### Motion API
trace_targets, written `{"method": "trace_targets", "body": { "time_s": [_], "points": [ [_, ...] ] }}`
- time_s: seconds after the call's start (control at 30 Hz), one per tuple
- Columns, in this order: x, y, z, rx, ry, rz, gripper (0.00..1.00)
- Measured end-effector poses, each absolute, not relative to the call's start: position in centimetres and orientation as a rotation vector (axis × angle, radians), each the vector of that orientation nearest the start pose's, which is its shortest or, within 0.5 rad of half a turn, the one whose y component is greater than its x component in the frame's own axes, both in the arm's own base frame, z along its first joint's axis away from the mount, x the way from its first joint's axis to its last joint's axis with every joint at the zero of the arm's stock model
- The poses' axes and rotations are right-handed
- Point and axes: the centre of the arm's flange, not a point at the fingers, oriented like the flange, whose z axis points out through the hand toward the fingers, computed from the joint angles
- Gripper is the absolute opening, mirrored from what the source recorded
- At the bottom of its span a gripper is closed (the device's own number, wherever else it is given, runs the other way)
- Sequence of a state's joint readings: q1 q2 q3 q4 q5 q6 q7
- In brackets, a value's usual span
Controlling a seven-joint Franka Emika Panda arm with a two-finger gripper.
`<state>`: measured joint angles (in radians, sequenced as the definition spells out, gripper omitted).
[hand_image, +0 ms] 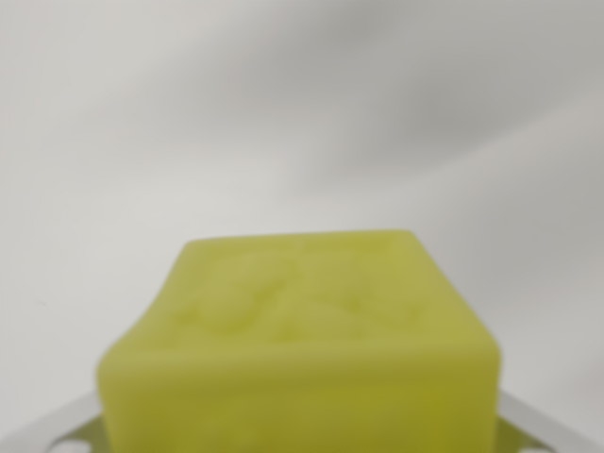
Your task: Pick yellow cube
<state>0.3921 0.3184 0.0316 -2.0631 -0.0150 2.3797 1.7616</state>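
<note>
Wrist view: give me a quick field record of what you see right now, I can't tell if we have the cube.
view: wrist camera, very close and out of focus
target: yellow cube, fills the lower middle of the frame
cube surface: raised relief on the upper face, pattern not readable
gripper parts: pale grey pieces at both lower corners, beside the cube
grasp: cannot tell; fingertips and contact not visible
background: plain white surface, nothing else in sight

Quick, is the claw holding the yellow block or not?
Gripper: cannot be told. The cube fills the lower middle of the wrist view, very close, with grey gripper parts beside it, but no fingertips show.
</note>
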Motion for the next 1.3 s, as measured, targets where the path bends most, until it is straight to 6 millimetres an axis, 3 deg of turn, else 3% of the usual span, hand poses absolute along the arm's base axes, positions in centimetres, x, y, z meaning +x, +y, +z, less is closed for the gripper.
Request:
{"method": "trace_targets", "body": {
  "time_s": [1.07,1.3],
  "points": [
    [53.8,24.2,35.9,-2.475,1.938,0.001,0.0],
    [53.8,24.2,36.4,-2.475,1.938,0.0,0.0]
  ]
}}
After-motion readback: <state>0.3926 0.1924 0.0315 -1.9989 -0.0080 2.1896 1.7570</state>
